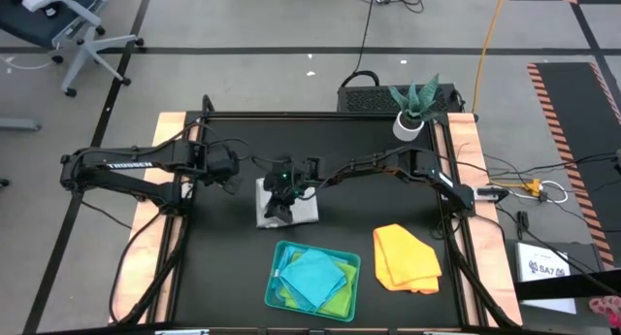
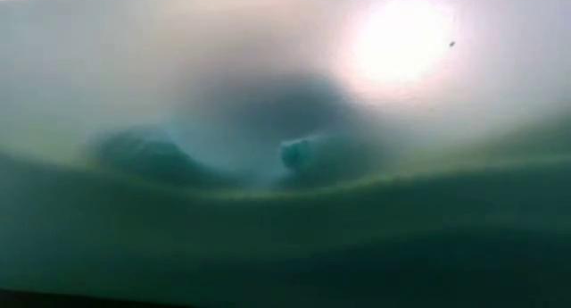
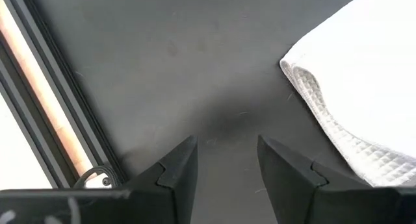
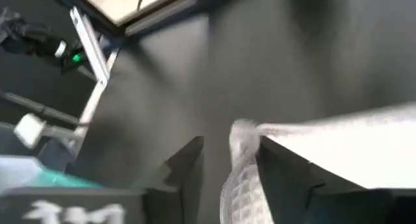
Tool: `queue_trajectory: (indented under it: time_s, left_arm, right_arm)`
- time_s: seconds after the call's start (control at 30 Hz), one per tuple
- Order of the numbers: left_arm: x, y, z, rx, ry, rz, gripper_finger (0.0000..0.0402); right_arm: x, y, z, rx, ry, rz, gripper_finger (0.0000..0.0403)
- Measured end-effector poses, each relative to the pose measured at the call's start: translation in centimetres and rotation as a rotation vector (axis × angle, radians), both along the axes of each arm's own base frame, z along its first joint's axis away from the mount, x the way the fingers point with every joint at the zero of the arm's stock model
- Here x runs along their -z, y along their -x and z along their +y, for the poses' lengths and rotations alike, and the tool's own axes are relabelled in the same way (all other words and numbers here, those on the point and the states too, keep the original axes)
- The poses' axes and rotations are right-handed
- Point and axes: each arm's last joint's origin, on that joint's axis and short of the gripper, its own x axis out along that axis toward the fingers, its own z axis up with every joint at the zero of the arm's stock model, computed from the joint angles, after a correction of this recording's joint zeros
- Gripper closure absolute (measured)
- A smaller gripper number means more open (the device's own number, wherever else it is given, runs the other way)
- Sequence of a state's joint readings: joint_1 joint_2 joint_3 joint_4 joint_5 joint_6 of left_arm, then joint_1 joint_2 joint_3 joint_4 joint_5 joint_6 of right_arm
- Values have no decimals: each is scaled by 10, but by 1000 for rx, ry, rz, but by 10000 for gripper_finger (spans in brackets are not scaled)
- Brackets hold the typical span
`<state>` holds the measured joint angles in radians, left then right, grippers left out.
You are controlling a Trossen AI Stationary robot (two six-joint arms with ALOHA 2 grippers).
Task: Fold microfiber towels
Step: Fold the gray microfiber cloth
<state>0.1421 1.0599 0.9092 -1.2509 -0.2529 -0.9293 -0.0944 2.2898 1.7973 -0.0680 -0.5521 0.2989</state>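
Note:
A pale grey-white microfiber towel lies folded on the black table top near its middle, also in the left wrist view. My right gripper reaches over it from the right, open, with the towel's folded edge between its fingers. My left gripper hangs open over bare table just left of the towel, holding nothing. A yellow-orange towel lies at the near right. A turquoise towel lies on a lime green one in the teal tray. My right gripper stands open around the grey-white towel's folded edge, slanting down from the table's right. The cloth lies on the table. Whether a finger touches it, I cannot tell.
A potted plant stands at the far right corner. Wooden rails run along the table's left and right sides. Bare black table lies at the near left and far middle. The low view shows only a blurred teal-green surface.

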Motion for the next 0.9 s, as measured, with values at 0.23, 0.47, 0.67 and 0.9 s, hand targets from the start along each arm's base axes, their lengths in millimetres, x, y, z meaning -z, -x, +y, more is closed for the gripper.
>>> queue_trajectory:
  time_s: [0.23, 0.47, 0.67, 0.9]
  left_arm:
    - [-3, -12, 2, 24, -33, -115, 241]
    - [-4, -13, 5, 18, -50, -130, 241]
    - [-3, -22, 6, 12, -58, -214, 241]
    - [40, -45, 1, 56, 106, -344, 241]
  right_arm:
    - [-31, -1, -8, 13, 18, -151, 226]
    - [-25, 4, -5, -2, 23, -73, 223]
    - [-20, 6, -3, -30, 58, -38, 223]
    - [-17, 8, -7, -24, 56, -25, 222]
